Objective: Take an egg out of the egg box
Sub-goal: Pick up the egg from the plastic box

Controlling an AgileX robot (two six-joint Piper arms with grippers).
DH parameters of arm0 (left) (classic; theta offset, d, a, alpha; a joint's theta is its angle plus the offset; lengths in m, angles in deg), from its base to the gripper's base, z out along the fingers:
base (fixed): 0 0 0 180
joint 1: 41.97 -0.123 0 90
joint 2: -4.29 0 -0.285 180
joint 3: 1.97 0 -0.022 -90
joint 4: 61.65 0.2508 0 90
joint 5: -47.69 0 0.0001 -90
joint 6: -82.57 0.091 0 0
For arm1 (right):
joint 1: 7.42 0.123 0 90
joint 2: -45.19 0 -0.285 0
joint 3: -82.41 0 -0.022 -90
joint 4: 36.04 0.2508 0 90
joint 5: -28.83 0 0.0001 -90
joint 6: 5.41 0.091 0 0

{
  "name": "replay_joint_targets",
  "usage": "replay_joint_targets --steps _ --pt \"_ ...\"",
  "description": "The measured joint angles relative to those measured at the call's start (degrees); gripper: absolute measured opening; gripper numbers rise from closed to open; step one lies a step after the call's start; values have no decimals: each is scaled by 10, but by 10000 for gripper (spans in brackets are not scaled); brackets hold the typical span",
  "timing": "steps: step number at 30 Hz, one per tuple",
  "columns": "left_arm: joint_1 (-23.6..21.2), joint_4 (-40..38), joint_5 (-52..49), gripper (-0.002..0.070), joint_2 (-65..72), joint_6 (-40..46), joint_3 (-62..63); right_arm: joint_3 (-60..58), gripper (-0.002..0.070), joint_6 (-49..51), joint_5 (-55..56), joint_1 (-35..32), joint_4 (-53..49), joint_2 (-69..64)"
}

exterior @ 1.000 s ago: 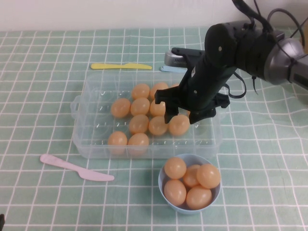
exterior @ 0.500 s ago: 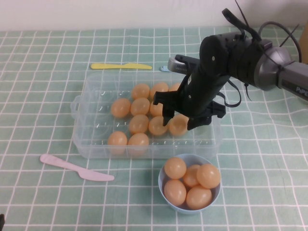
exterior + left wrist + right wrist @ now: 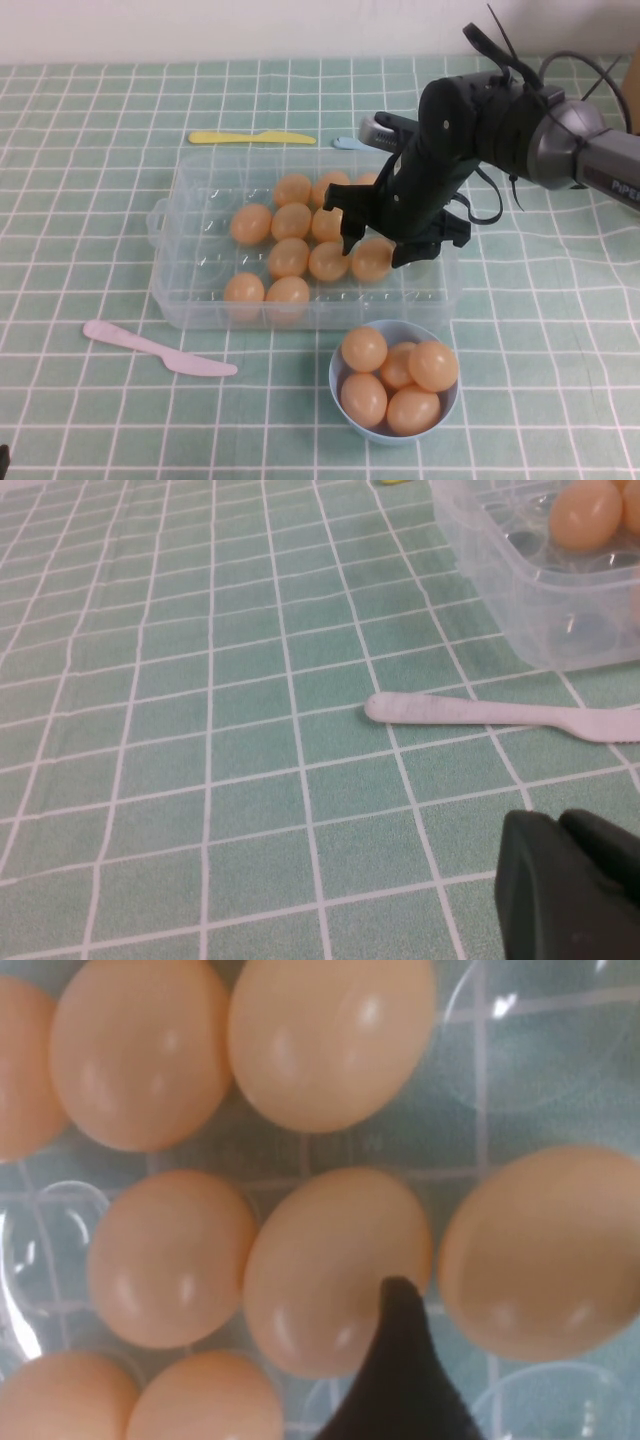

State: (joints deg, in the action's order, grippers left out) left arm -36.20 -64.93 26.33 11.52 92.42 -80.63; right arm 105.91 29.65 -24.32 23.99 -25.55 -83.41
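Observation:
The clear plastic egg box [image 3: 190, 280] sits mid-table and holds several orange-tan eggs. My right gripper [image 3: 380, 250] hangs low inside the box at its right end. It is open, with its dark fingers on either side of one egg [image 3: 372, 260]. In the right wrist view one finger [image 3: 400, 1360] reaches down between two eggs, one here [image 3: 335, 1270] and another here [image 3: 545, 1250]; the other finger is out of view. My left gripper [image 3: 570, 895] is shut and empty, held above the tablecloth at the front left, well away from the box.
A light-blue bowl [image 3: 345, 405] with several eggs stands just in front of the box. A pink plastic knife [image 3: 155, 348] lies front left; it also shows in the left wrist view [image 3: 480, 712]. A yellow knife [image 3: 250, 137] lies behind the box.
My right arm has turned a little and the gripper has settled lower around the egg at the box's right end. The eggs and the left arm have not moved.

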Motion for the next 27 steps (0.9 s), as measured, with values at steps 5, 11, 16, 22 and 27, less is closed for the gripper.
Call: replay_joint_targets --steps 5,11,16,22,27 --pt "0 0 0 -4 0 0 0 0 455 9 0 -4 -1 -8" --pt "0 0 0 -4 0 0 0 0 456 10 7 -4 -1 -23" --pt "0 0 0 -4 0 0 0 0 456 11 17 -5 -1 -29" --pt "0 0 0 -4 0 0 0 1 452 11 21 -6 -2 -33" --pt "0 0 0 -4 0 0 0 1 384 11 26 -8 -3 -34"
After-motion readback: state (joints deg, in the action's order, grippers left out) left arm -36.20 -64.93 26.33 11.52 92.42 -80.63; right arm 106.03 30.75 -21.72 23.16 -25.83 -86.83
